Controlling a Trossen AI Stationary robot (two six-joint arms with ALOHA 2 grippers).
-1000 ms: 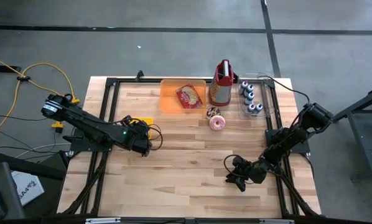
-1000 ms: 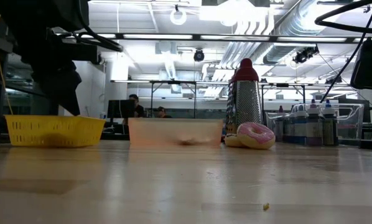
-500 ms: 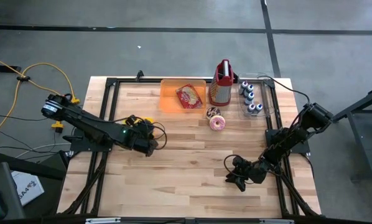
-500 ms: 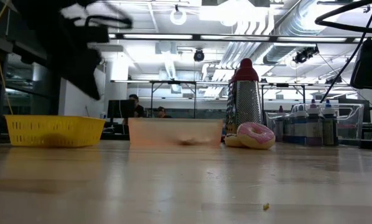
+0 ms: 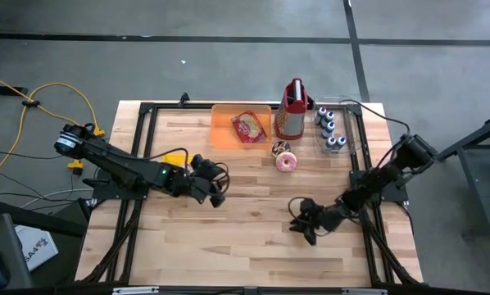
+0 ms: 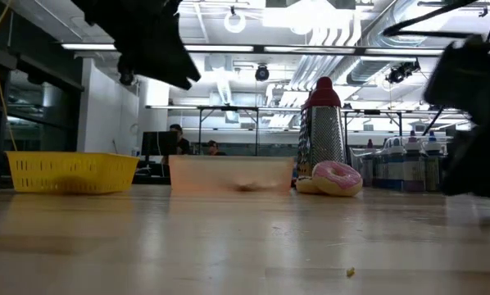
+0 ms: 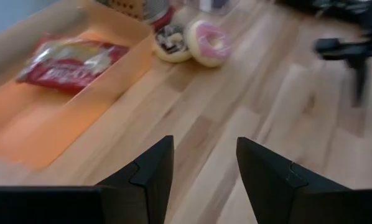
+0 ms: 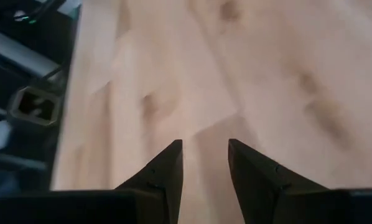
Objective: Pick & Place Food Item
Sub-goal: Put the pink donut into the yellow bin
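donut (image 5: 287,162): just beside orange bin (image 5: 225,133). left gripper (image 5: 218,195): well left of donut, jaws apart, empty. right gripper (image 5: 299,226): below donut, jaws apart.

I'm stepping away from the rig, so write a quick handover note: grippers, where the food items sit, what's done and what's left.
Left gripper: open, empty, over the bare middle of the table, aimed toward the food.
Right gripper: open, empty, low over the table's right-front part.
Pink donut and chocolate donut: on the table, side by side, in front of the grater.
Red snack packet: lying in the orange tray.
Yellow basket: near the left arm.
Done: nothing held.
Left: grasp and place a food item.
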